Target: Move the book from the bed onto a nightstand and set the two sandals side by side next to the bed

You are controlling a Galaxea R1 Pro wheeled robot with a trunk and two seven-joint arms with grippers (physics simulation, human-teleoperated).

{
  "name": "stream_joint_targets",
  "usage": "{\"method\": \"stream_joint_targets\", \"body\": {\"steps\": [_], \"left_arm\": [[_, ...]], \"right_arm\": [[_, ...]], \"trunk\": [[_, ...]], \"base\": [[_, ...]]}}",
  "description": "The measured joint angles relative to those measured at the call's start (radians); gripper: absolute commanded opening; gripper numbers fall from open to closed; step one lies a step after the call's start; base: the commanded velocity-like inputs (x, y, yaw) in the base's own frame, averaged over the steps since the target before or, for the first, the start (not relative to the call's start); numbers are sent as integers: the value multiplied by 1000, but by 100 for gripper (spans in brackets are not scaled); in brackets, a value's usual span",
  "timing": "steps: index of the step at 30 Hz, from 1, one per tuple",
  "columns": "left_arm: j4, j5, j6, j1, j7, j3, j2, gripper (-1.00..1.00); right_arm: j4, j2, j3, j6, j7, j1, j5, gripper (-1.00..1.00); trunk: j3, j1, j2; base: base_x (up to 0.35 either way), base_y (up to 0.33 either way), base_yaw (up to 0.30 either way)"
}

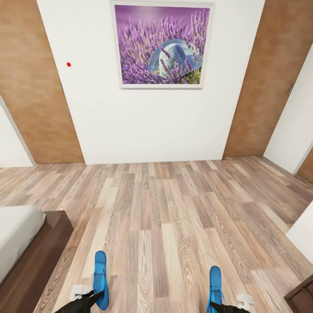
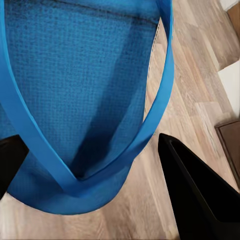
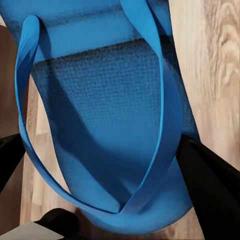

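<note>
Two bright-blue sandals hang over the wood floor at the bottom of the head view. My left gripper [image 1: 93,299] is shut on the left sandal [image 1: 100,278], just right of the bed [image 1: 39,261] with its grey mattress. In the left wrist view, that sandal [image 2: 85,90] sits between the black fingers [image 2: 195,195]. My right gripper [image 1: 217,306] is shut on the right sandal [image 1: 215,282]. Its toe end [image 3: 110,110] is pinched between the fingers [image 3: 210,185] in the right wrist view. The book and the nightstand are out of view.
A white wall with a lavender picture [image 1: 162,45] stands ahead, flanked by brown wood panels [image 1: 30,87]. Open plank floor [image 1: 161,217] stretches between me and the wall. A dark-brown furniture corner [image 1: 301,295] and a white block [image 1: 303,237] sit at the lower right.
</note>
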Motion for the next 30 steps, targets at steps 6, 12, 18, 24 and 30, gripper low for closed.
{"method": "stream_joint_targets", "body": {"steps": [6, 12, 18, 24, 30], "left_arm": [[0, 0, 0, 0, 0, 0, 0, -100], [0, 0, 0, 0, 0, -1, -1, -100], [-1, -15, -3, 0, 0, -10, -1, -100], [48, -186, -8, 1, 38, -45, -1, -100], [207, -242, -128, 0, 169, -52, -18, -100]], "right_arm": [[0, 0, 0, 0, 0, 0, 0, -100], [0, 0, 0, 0, 0, 0, 0, -100], [2, 0, 0, 0, 0, 0, -1, -100], [4, -1, -1, 0, 0, 0, -7, -100], [83, -1, 3, -1, 1, 0, -6, -100]], "trunk": [[0, 0, 0], [0, 0, 0], [0, 0, 0], [0, 0, 0], [0, 0, 0]], "base": [[325, 0, 0], [325, 0, 0], [325, 0, 0], [325, 0, 0], [319, 0, 0]]}}
